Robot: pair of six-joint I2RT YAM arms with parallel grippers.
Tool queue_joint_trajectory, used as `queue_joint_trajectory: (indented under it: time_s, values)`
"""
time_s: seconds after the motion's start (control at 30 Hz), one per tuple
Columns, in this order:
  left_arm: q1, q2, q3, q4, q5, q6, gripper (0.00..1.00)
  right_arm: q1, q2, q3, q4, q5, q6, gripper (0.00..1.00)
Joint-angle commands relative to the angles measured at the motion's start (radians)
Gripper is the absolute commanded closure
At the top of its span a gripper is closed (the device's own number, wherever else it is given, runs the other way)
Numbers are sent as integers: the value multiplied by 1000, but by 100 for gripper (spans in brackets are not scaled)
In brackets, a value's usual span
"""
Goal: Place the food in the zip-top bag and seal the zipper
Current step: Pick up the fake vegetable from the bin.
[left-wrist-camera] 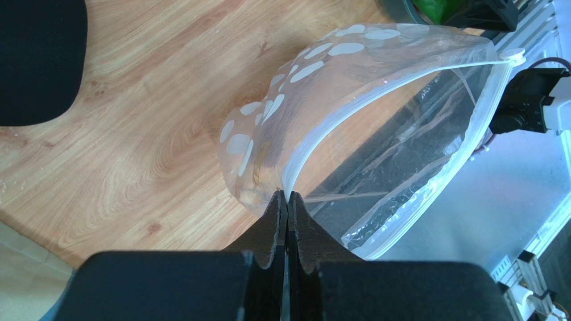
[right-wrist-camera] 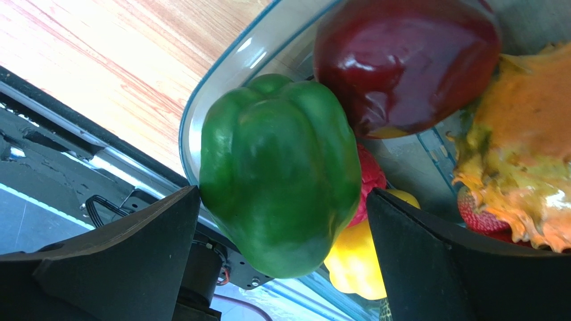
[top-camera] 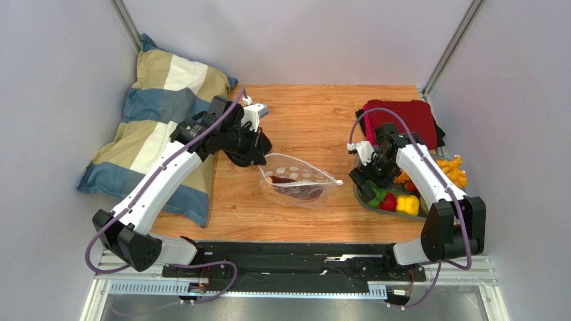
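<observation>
The clear zip-top bag (top-camera: pixel 298 180) with white dots lies mid-table, its mouth open. Some food shows inside it: a dark red piece (top-camera: pixel 298 189) and an orange bit (top-camera: pixel 270 179). My left gripper (top-camera: pixel 263 155) is shut on the zipper (left-wrist-camera: pixel 375 90) at the bag's left end, seen in the left wrist view (left-wrist-camera: pixel 287 196). The white end tab (left-wrist-camera: pixel 515 57) is at the far end. My right gripper (top-camera: pixel 372 184) is open over the grey tray (top-camera: pixel 360 194), its fingers on either side of a green pepper (right-wrist-camera: pixel 278 174). A dark red fruit (right-wrist-camera: pixel 402 60) and a yellow pepper (right-wrist-camera: pixel 352 264) lie beside it.
A striped pillow (top-camera: pixel 161 127) lies at the far left, partly off the table. A red cloth (top-camera: pixel 402 114) on a dark item sits behind the tray. Orange food (top-camera: pixel 454 170) fills the tray's right side. The black arm rail (top-camera: pixel 301 257) runs along the near edge.
</observation>
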State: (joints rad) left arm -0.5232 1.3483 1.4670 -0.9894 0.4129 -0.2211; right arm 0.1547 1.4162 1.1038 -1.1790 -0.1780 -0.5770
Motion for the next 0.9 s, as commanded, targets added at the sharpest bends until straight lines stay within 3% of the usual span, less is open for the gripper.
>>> queue_joint_trajectory:
  time_s: [0.0,0.1,0.23,0.37,0.87]
  values:
    - [-1,0,4,34,13,-6,100,2,10,8,6,-40,-34,0]
    - [-1,2,4,32,12,-6,100,0,10,14,-10,-49,-40,1]
    - [-1,6,7,32,12,-6,100,0,23,34,-48,-77,-37,20]
    - [-1,8,9,32,12,-7,100,-4,3,62,-57,-78,-32,29]
    - [-1,26,18,32,20,-9,100,-46,-48,234,-142,-77,-37,38]
